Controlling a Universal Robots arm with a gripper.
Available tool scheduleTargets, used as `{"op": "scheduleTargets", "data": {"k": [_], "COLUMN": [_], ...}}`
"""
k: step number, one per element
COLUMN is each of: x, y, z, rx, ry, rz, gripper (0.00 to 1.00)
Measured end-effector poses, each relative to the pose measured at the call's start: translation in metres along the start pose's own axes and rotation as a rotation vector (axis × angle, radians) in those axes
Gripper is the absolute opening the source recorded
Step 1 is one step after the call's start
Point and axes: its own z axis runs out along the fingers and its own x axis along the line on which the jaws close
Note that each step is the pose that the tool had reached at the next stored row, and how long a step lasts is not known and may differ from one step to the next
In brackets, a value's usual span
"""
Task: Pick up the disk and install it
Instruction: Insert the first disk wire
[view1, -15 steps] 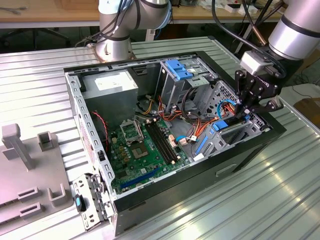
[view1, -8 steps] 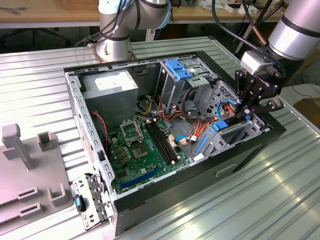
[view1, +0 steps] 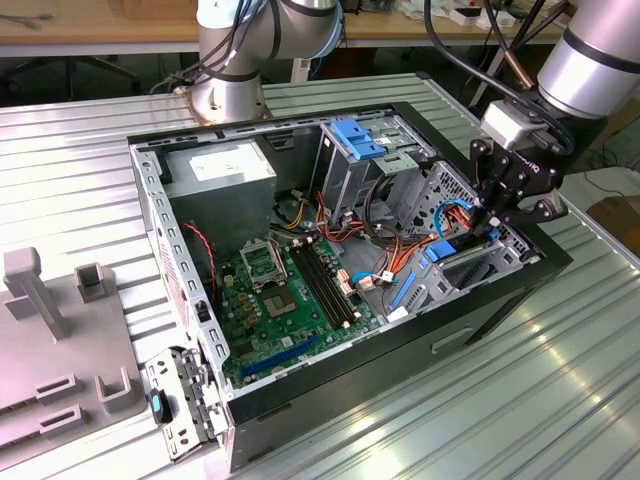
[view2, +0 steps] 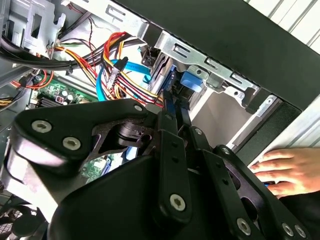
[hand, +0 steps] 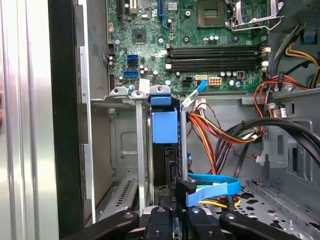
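At the exterior view's right, the claw (view1: 489, 222) is closed on the disk (hand: 164, 150), standing upright in the computer case's (view1: 480, 300) drive bay; no legible writing shows.

The exterior view looks down at an angle on the whole open computer case (view1: 330, 300) from some way off. Both wrist views sit close, sharing the blue-tabbed drive bay (hand: 164, 125) and motherboard (hand: 200, 45).

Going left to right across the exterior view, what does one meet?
Grey plastic fixture block → silver power supply box with white label → green motherboard → blue plastic drive bracket → black end effector at the case's drive bay.
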Motion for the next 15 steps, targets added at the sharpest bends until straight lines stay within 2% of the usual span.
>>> {"op": "scheduleTargets", "data": {"k": [7,10,11,15], "x": [-0.0012,-0.0008,-0.0005,-0.0003], "y": [-0.0007,-0.0006,-0.0005,-0.0005], "z": [0.0007,0.0074,0.0089,0.0098], "rx": [0.0001,0.0001,0.0,0.0001], "ry": [-0.0001,-0.0058,-0.0053,-0.0066], "rz": [-0.006,-0.015,-0.015,-0.015], "gripper": [0.17,0.17,0.17,0.17]}}
